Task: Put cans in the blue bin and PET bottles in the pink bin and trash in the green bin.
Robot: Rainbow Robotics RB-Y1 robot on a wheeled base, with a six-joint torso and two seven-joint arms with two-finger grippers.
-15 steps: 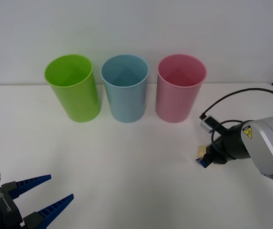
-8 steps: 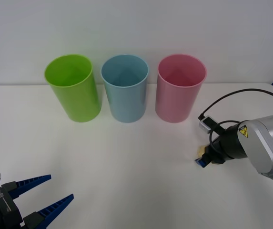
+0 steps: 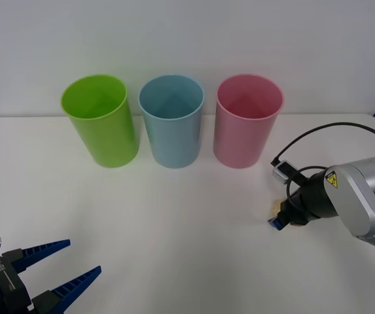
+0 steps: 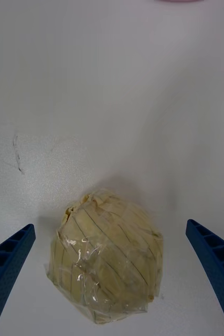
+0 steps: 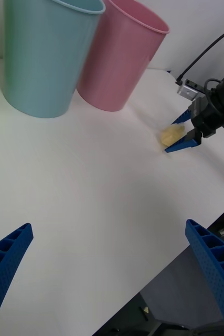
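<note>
The trash [image 4: 106,257], a pale yellow wrinkled wad, lies on the white table right of the pink bin [image 3: 247,121]. My right gripper [image 4: 110,226] is open, low over the table, with one blue finger on each side of the wad and not touching it. The front view shows the same gripper [image 3: 277,217] at the trash [image 3: 277,207]. The green bin [image 3: 100,121] and the blue bin [image 3: 171,121] stand upright left of the pink one. My left gripper [image 3: 59,269] is open and idle at the near left. Cans and PET bottles are out of view.
The three bins stand in a close row at the back of the table [image 3: 174,216]. In the left wrist view the table's near edge [image 5: 159,273] drops off close beside the left gripper's right finger.
The right arm has edged slightly down, bringing its fingers a little further around the trash. The left arm and the bins have not moved.
</note>
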